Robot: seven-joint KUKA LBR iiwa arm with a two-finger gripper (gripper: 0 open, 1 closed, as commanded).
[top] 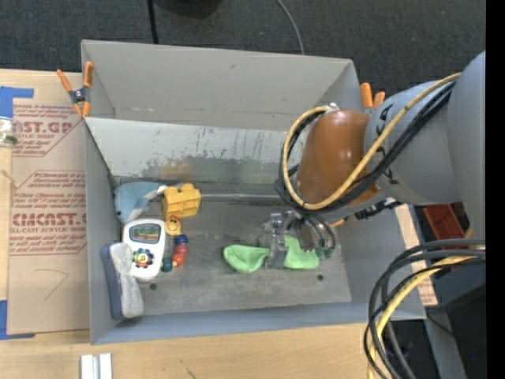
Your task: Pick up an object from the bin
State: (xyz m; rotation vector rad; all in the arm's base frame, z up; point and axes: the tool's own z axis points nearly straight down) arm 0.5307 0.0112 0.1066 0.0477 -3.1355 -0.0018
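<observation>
**A:** One gripper (293, 243) is hanging low over the floor of the grey metal bin (213, 77). It's sitting right on top of a bright green soft crumpled thing (246, 259). The green thing is lying directly under it and sticking out past it, away from the arm.

**B:** Spread or pinching?

**A:** Can't tell. The brown-orange wrist cover (331, 160) is blocking that angle, so I'm not calling it a grasp.

**B:** What's lying nearby?

**A:** The rest is sitting well apart from the gripper, as a small heap beyond the green thing. Red and blue round beads (180, 251) are lying nearest. A white plastic toy phone with coloured buttons (144, 247) is touching them. A yellow plastic block toy (181, 201), a pale blue piece (130, 198) and a grey-white fabric piece (122, 283) are crowding around the phone.
</observation>
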